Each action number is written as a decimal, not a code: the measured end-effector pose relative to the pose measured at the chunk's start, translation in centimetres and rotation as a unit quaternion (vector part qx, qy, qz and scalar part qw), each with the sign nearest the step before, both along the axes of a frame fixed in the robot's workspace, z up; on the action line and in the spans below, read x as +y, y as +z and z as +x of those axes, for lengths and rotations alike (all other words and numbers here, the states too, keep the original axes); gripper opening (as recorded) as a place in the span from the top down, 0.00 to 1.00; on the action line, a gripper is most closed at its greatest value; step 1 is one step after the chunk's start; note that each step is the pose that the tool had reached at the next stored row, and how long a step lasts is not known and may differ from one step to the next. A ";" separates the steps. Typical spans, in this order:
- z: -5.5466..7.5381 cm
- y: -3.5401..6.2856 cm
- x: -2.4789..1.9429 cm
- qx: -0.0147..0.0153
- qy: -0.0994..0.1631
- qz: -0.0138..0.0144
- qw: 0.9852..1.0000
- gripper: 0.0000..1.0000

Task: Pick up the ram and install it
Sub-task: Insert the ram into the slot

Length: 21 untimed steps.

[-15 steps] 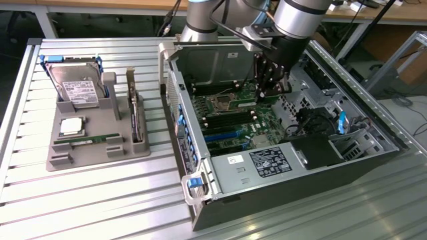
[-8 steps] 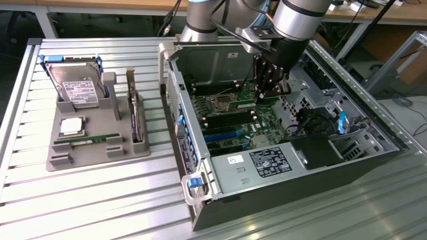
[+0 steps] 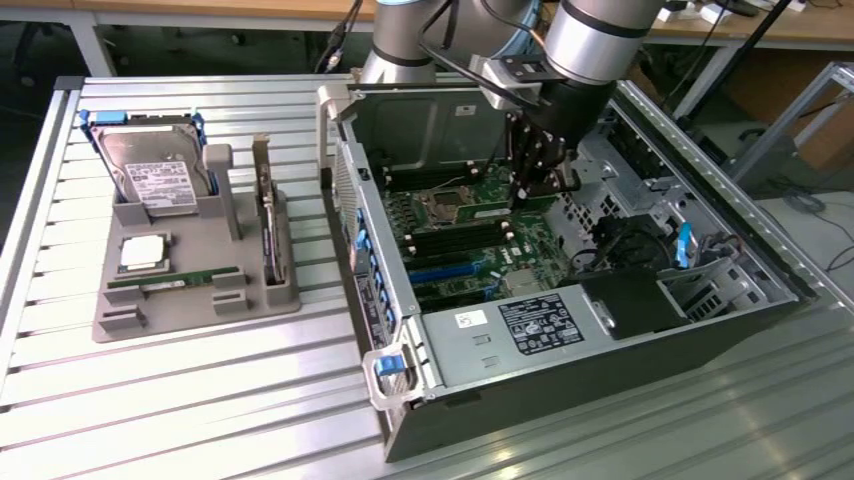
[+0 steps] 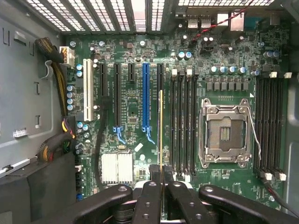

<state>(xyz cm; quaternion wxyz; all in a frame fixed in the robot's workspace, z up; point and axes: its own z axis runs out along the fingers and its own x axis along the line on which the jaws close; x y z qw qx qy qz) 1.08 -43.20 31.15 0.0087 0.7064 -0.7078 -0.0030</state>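
My claw (image 4: 161, 186) is pinched on the ram (image 4: 161, 130), which I hold edge-on inside the open computer case (image 3: 561, 340). In the wrist view the stick shows as a thin gold-green line, its long axis running straight out from between my fingers (image 4: 148, 196) and parallel to the black memory slots (image 4: 183, 121) on the motherboard (image 4: 135, 93). It lines up just beside the bank of slots next to the empty processor socket (image 4: 224, 133), on the side toward the blue expansion slot (image 4: 145, 98); I cannot tell whether its lower edge touches the board.

In the exterior view my claw (image 3: 534, 190) hangs down into the case over the green board, near the socket (image 3: 441, 207), with the ram hard to make out between the dark fingers.

On the tabletop (image 3: 200, 400), at the exterior view's left of the case, a grey holder tray (image 3: 200, 300) carries a hard drive with blue rails (image 3: 150, 175), a square silver processor chip (image 3: 144, 252) and a green stick (image 3: 174, 281) standing on edge in slots along its near side.
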 end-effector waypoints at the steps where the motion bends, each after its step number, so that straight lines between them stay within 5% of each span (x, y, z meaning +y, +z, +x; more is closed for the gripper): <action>1: 0.0 -0.03 0.00 0.000 0.000 0.000 1.000 0.88; 21: 0.0 -0.96 0.00 0.000 0.000 0.000 1.000 0.88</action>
